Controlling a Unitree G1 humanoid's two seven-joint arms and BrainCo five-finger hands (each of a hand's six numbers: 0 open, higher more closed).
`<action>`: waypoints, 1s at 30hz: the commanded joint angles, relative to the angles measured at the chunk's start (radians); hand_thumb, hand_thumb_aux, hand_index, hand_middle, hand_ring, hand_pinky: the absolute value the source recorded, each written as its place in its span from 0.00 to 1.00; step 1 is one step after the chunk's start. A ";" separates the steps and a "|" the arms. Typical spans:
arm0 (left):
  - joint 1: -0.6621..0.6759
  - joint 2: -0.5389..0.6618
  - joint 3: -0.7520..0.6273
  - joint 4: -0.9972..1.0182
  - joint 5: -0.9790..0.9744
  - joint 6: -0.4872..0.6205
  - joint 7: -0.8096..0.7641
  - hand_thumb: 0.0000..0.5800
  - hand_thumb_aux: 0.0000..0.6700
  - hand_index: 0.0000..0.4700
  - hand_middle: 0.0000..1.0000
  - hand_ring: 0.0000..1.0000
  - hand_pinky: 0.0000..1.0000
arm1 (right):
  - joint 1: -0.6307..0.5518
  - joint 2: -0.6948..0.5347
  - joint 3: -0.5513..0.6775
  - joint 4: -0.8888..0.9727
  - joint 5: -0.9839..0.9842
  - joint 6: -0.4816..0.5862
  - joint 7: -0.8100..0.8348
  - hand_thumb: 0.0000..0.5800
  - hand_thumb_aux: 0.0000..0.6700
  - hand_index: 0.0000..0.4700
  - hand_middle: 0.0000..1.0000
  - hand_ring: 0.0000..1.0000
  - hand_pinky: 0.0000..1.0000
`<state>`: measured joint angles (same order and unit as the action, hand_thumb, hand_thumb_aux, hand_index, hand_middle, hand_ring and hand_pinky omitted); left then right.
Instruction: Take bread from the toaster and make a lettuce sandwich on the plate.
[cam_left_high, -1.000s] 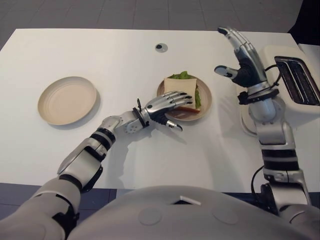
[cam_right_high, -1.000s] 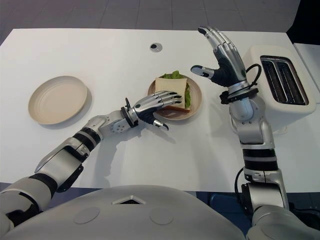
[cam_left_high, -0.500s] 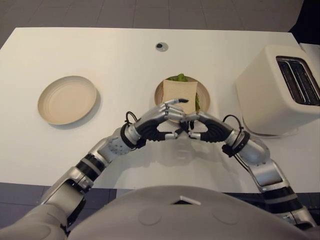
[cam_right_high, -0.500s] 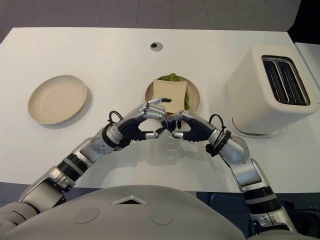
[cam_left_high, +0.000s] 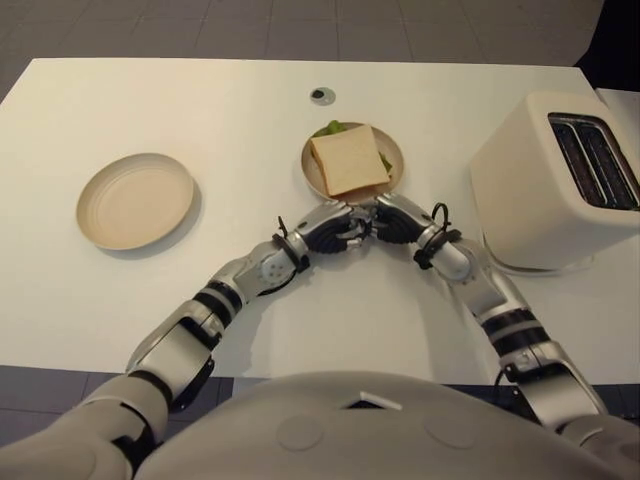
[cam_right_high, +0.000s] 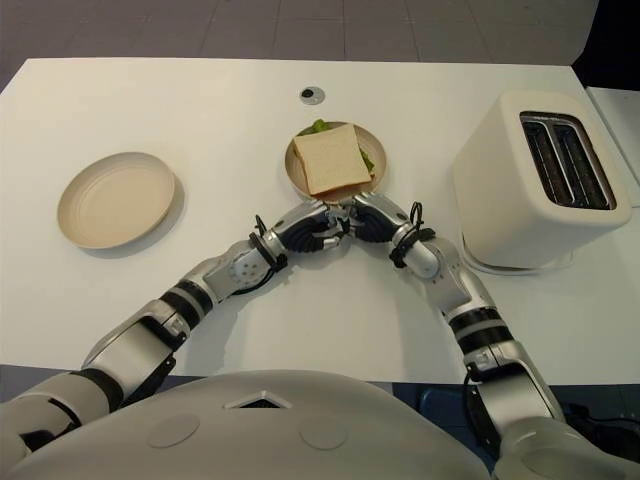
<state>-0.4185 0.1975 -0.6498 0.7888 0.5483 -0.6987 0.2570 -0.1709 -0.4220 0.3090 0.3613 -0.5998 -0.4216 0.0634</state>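
While lying on the small tan plate (cam_left_high: 307, 168) near the middle of the white table (cam_left_high: 200, 100), reads as a finished sandwich (cam_left_high: 348, 165): pale top slice of bread turned slightly askew, green lettuce (cam_left_high: 328, 129) peeking out at the far-left corner and along the right side. Just in front of the plate's near rim: left hand (cam_left_high: 322, 228) and right hand (cam_left_high: 400, 214), set close together, fingers of both curled inward, fingertips meeting between them, nothing grasped in either. Seem to sit right against the rim, though actual contact with the plate cannot be made out. Forearms angled in from either side, forming a peak aimed at the plate. Off to the right, well apart from the sandwich and just beside the right forearm: cream toaster (cam_left_high: 540, 190), upright, two dark slots facing up. Far to the left, well apart from both hands: second plate (cam_left_high: 135, 200), round, shallow, beige. Beyond the sandwich, toward the table's far edge: small dark round hole (cam_left_high: 322, 96).
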 joint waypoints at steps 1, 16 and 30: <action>0.020 0.028 0.002 0.207 0.092 0.097 0.123 1.00 1.00 1.00 1.00 1.00 1.00 | 0.022 0.047 0.033 0.086 0.014 -0.028 -0.043 1.00 1.00 1.00 1.00 1.00 1.00; 0.170 -0.050 0.322 -0.047 -0.248 -0.283 0.312 0.00 0.00 0.00 0.00 0.00 0.00 | 0.047 0.204 -0.295 -0.031 0.353 -0.166 -0.297 0.00 0.00 0.00 0.00 0.00 0.00; 0.191 -0.148 0.419 0.027 -0.348 -0.255 0.053 0.00 0.00 0.00 0.00 0.00 0.00 | 0.055 0.186 -0.312 0.109 0.326 -0.243 -0.294 0.00 0.00 0.00 0.00 0.00 0.00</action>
<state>-0.3169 0.0977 -0.2256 0.7597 0.2327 -0.9743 0.3492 -0.1226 -0.2313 -0.0053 0.4612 -0.2749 -0.6545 -0.2392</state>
